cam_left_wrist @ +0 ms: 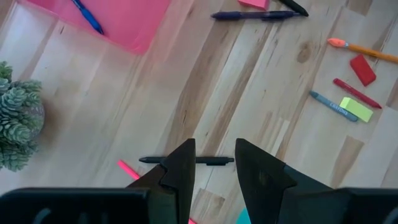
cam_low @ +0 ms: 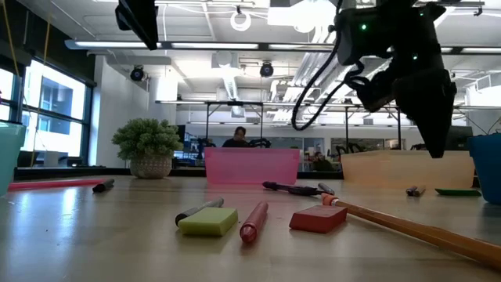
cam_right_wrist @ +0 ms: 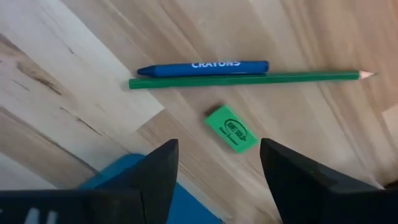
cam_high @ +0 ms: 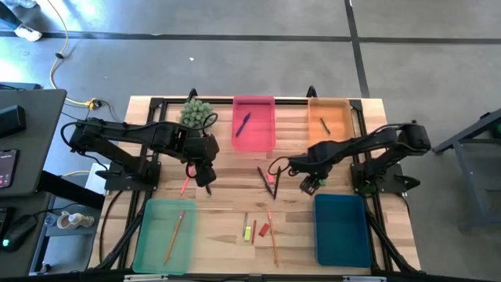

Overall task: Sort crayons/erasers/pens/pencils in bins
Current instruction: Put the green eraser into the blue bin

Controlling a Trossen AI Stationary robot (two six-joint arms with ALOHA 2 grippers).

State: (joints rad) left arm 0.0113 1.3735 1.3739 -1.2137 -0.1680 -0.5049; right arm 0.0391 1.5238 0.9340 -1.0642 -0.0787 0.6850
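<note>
My right gripper (cam_right_wrist: 217, 168) hangs open, pointing down, just above a small green eraser (cam_right_wrist: 231, 129) that lies flat on the wood. Beyond the eraser lie a blue crayon (cam_right_wrist: 203, 67) and a green pencil (cam_right_wrist: 249, 79), side by side. A corner of the dark blue bin (cam_right_wrist: 127, 180) shows by one finger. My left gripper (cam_left_wrist: 214, 165) stands open, high above a black pen (cam_left_wrist: 186, 160) and a pink pencil (cam_left_wrist: 127, 168) on the table. In the high view the right gripper (cam_high: 309, 186) is above the blue bin (cam_high: 342, 229), and the left gripper (cam_high: 207, 176) is left of centre.
The pink bin (cam_high: 254, 123) holds a blue pen, the orange bin (cam_high: 329, 119) a dark pen, the pale green bin (cam_high: 164, 233) a pencil. Dark pens (cam_high: 266, 178) lie mid-table. Crayons, a yellow eraser (cam_high: 248, 233), a red eraser (cam_high: 264, 229) and an orange pencil (cam_high: 273, 235) lie near the front. A potted plant (cam_high: 197, 113) stands at the back.
</note>
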